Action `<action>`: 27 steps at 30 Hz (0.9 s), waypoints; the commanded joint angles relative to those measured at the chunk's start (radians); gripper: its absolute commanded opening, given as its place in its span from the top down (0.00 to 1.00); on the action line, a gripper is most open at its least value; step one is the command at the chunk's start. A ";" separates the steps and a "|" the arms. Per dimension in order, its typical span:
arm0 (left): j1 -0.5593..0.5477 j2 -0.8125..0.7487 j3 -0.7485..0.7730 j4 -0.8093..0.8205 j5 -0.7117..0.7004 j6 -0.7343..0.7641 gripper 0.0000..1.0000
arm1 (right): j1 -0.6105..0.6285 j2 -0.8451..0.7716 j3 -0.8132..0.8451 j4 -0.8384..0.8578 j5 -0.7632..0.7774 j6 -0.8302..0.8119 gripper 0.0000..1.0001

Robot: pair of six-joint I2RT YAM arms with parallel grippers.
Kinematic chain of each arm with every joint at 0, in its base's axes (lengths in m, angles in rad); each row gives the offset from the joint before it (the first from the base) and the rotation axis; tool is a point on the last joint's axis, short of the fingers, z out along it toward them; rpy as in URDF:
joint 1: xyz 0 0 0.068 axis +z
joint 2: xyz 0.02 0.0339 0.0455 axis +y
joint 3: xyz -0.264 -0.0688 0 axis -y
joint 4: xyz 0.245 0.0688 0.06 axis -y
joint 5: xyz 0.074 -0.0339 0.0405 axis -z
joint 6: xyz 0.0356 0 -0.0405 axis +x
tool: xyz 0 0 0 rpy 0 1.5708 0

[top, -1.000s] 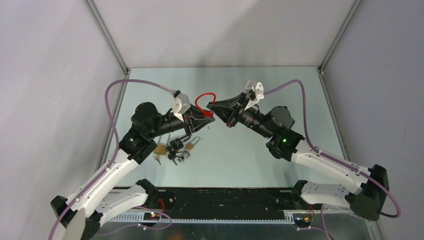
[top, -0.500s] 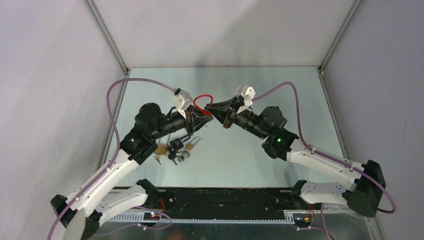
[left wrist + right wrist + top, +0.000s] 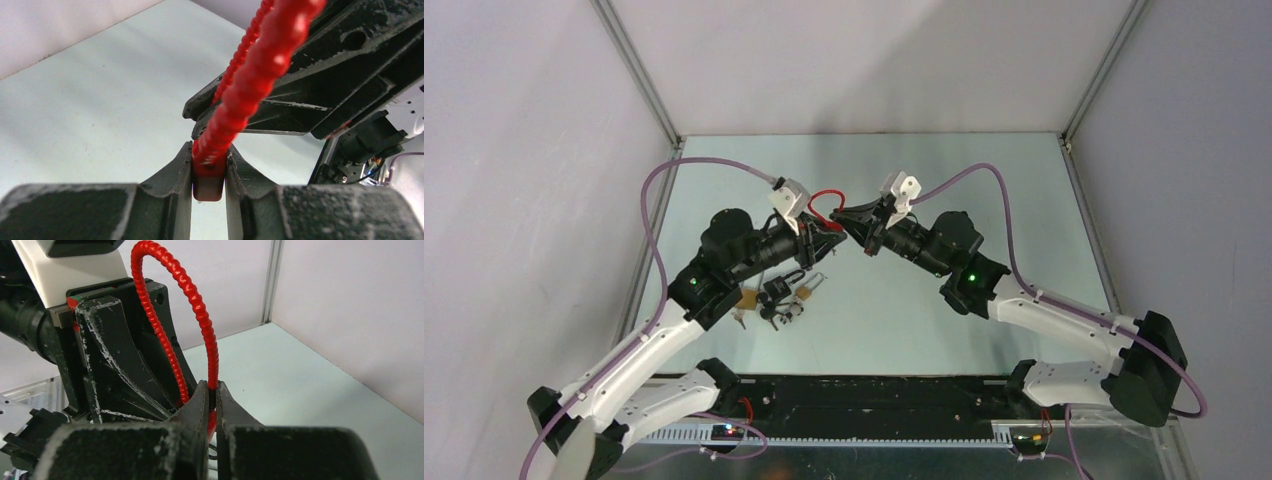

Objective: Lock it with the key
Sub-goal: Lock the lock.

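The red lock is held in the air above the middle of the table, with its ribbed cable arching up in a loop between the two grippers. The left gripper is clamped on the lock's red block end, and its fingers press against either side of it. The right gripper is pinched tight on the other end, where the cable runs down between its fingers. The two grippers point at each other tip to tip, but I cannot tell whether they touch. On the table under the left arm lie brass padlocks with some small dark pieces among them, too small to make out.
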 commanded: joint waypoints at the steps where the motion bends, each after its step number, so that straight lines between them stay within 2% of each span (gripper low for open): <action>1: 0.013 -0.065 0.030 0.353 -0.210 -0.058 1.00 | 0.025 0.064 -0.038 -0.286 -0.029 -0.054 1.00; 5: 0.015 -0.078 0.004 0.402 -0.185 -0.078 1.00 | 0.025 0.069 -0.006 -0.294 -0.049 -0.029 1.00; 7: 0.015 -0.072 -0.004 0.402 -0.173 -0.091 1.00 | 0.014 0.067 0.071 -0.314 -0.077 0.002 1.00; 13: 0.016 -0.093 -0.051 0.401 -0.205 -0.121 1.00 | -0.061 0.053 0.205 -0.364 -0.203 0.164 1.00; 15: 0.016 -0.099 -0.059 0.398 -0.215 -0.131 1.00 | -0.094 0.036 0.210 -0.352 -0.249 0.226 0.93; 17: 0.020 -0.100 -0.061 0.386 -0.222 -0.138 1.00 | -0.137 0.011 0.210 -0.345 -0.286 0.282 0.81; 18: 0.022 -0.099 -0.060 0.381 -0.232 -0.139 1.00 | -0.146 -0.008 0.210 -0.346 -0.304 0.298 0.72; 21: 0.026 -0.089 -0.059 0.365 -0.243 -0.149 1.00 | -0.177 -0.053 0.196 -0.332 -0.328 0.343 0.55; 23: 0.029 -0.082 -0.057 0.361 -0.241 -0.157 1.00 | -0.187 -0.091 0.176 -0.311 -0.352 0.354 0.39; 27: 0.036 -0.073 -0.032 0.347 -0.236 -0.213 1.00 | -0.202 -0.151 0.140 -0.280 -0.378 0.393 0.27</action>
